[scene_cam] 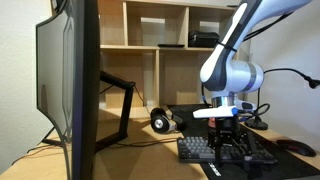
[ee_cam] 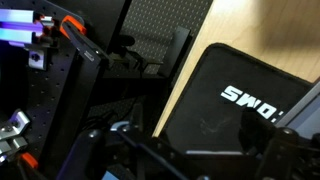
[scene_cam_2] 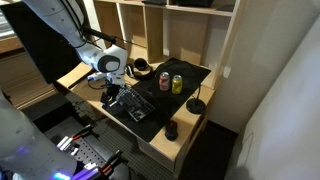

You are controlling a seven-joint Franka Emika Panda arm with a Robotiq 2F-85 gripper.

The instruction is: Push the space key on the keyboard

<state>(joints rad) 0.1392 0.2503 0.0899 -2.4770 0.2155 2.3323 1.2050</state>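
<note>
- Exterior views both show the end effector [scene_cam: 228, 138] low over the keyboard [scene_cam: 196, 149], at the lower right of one frame.
- Its fingers are too dark and small to tell whether they are spread or pressed together, or whether they touch the keys.
- The keyboard [scene_cam_2: 137, 106] lies left of centre on the wooden bench [scene_cam: 140, 150].
- Two drink cans [scene_cam_2: 165, 82] stand up and to the right of it.
- A monitor [scene_cam: 70, 80] fills the left of the frame.
- The wrist view shows a dark surface with white lettering [ee_cam: 250, 96].
</note>
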